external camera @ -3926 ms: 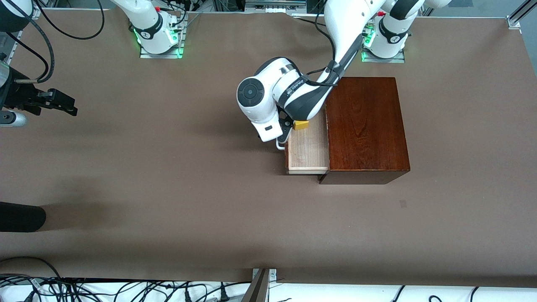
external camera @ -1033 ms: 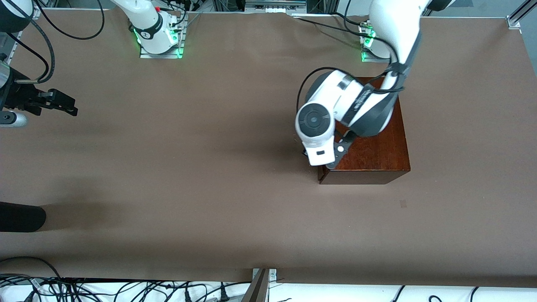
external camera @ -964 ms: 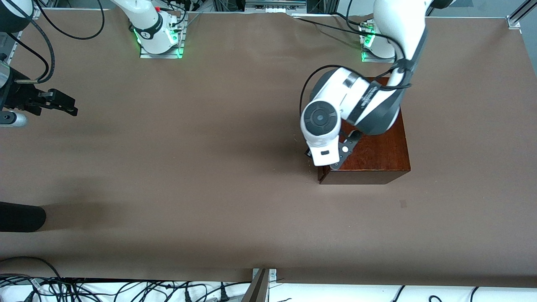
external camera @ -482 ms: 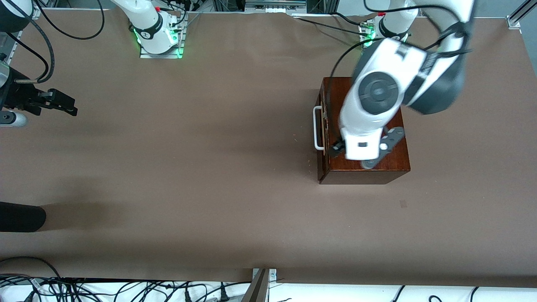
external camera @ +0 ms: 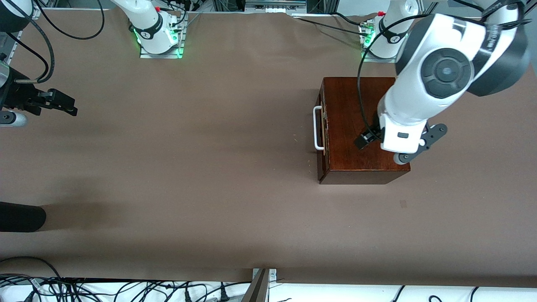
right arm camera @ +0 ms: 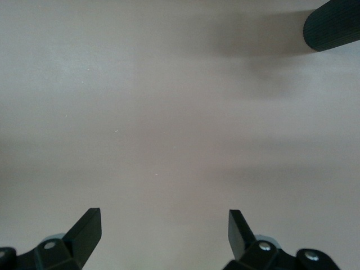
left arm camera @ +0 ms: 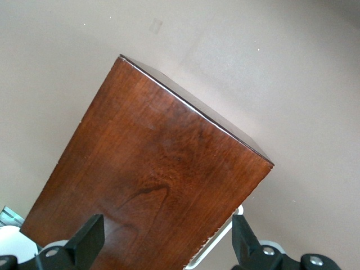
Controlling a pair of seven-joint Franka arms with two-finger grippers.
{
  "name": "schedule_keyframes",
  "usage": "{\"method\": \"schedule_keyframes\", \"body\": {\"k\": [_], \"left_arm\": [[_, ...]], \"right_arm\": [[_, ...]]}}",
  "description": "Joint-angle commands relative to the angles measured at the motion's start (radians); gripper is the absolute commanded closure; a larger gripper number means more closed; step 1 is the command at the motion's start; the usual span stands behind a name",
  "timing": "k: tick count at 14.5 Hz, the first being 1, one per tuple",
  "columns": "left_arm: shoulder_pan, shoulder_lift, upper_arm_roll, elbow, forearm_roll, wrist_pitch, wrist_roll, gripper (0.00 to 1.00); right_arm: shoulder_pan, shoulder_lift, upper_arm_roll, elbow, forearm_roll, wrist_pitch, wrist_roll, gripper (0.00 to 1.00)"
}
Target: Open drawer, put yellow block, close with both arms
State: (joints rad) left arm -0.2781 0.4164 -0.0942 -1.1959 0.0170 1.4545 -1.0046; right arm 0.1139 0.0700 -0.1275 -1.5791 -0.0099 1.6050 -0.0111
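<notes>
The dark mahogany box [external camera: 356, 126] stands toward the left arm's end of the table. Its drawer is pushed fully in, and only the dark front with the white loop handle [external camera: 318, 128] shows. The yellow block is hidden. My left gripper [external camera: 364, 141] hangs open and empty above the box top. In the left wrist view the open gripper [left arm camera: 167, 243] looks down on the box top [left arm camera: 157, 163], with the handle [left arm camera: 216, 246] at its edge. My right gripper [external camera: 67, 105] waits at the right arm's end of the table. It is open and empty over bare table in its wrist view [right arm camera: 163, 232].
A black cylinder [external camera: 21, 216] lies at the right arm's end, nearer the front camera; it also shows in the right wrist view [right arm camera: 333, 25]. Cables run along the table's near edge [external camera: 126, 289]. The brown table [external camera: 188, 167] spreads wide beside the drawer front.
The drawer, open with the yellow block in it 3.9 s ago, is now shut. Over the last few seconds my left gripper rose from the drawer front to above the box. The right arm stayed still.
</notes>
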Motion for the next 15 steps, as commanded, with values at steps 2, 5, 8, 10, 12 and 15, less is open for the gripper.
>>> {"method": "schedule_keyframes", "body": {"k": [2, 5, 8, 10, 12, 15], "left_arm": [[0.063, -0.050, -0.010, -0.019, -0.034, -0.042, 0.112, 0.00], [0.085, -0.074, -0.010, -0.028, -0.034, -0.068, 0.178, 0.00], [0.123, -0.102, -0.010, -0.028, -0.035, -0.077, 0.305, 0.00], [0.140, -0.129, 0.007, -0.040, -0.058, -0.094, 0.400, 0.00], [0.143, -0.185, 0.051, -0.124, -0.061, -0.082, 0.541, 0.00], [0.142, -0.284, 0.094, -0.265, -0.037, -0.008, 0.739, 0.00]], "right_arm": [[-0.013, -0.006, 0.009, 0.007, 0.005, -0.002, -0.001, 0.00], [-0.011, -0.004, 0.009, 0.007, 0.005, -0.002, -0.001, 0.00], [-0.013, -0.006, 0.009, 0.007, 0.005, -0.002, -0.001, 0.00], [-0.011, -0.004, 0.009, 0.007, 0.005, -0.002, -0.003, 0.00], [-0.013, -0.006, 0.009, 0.007, 0.005, -0.002, -0.003, 0.00], [-0.011, -0.006, 0.009, 0.007, 0.005, -0.003, -0.004, 0.00]]}}
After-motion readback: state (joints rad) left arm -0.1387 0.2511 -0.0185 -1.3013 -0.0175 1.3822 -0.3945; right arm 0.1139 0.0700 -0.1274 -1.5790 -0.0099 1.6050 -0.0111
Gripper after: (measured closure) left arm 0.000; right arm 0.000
